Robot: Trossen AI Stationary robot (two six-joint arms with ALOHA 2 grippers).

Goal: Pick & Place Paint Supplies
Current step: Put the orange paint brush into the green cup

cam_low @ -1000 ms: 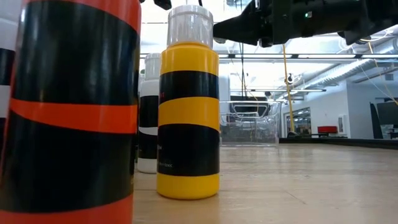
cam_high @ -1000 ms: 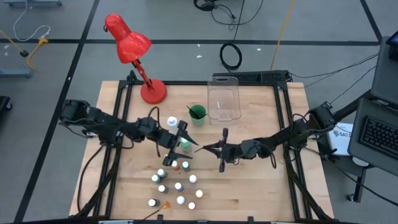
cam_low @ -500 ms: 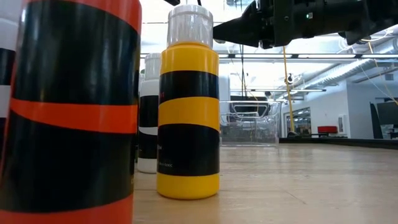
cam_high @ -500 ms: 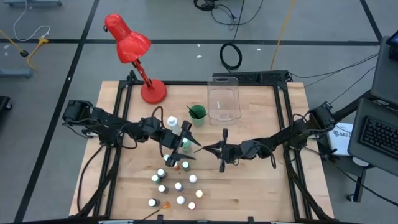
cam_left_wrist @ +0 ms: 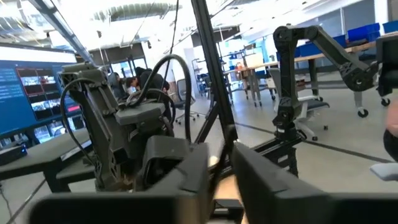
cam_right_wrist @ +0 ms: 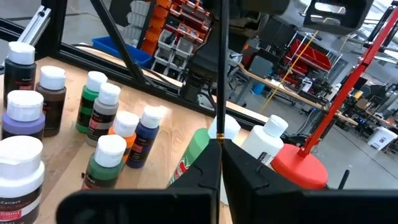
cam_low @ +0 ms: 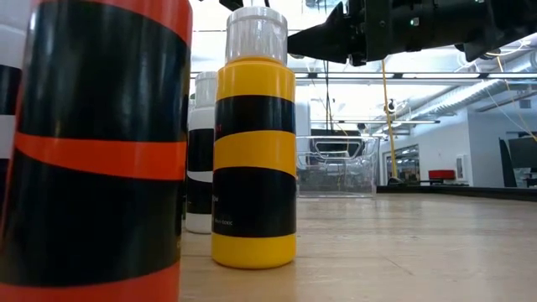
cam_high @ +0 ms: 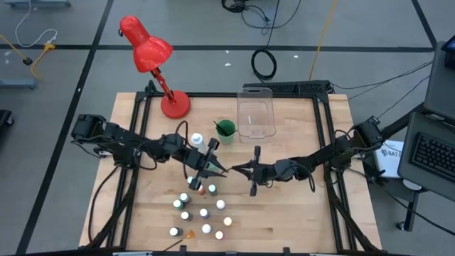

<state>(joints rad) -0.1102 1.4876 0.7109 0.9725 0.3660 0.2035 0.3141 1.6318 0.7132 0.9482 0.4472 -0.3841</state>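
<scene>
Bottles (cam_high: 202, 211) cluster on the table's (cam_high: 298, 213) front left. Left gripper (cam_high: 207, 168), high above them, looks nearly closed. Right gripper (cam_high: 254, 173), mid-table, pinches a brush (cam_right_wrist: 219, 68).

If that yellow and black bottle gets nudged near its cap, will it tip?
Probably: the yellow and black bottle stands upright, taller than wide. Once down, its round body would likely roll.
</scene>
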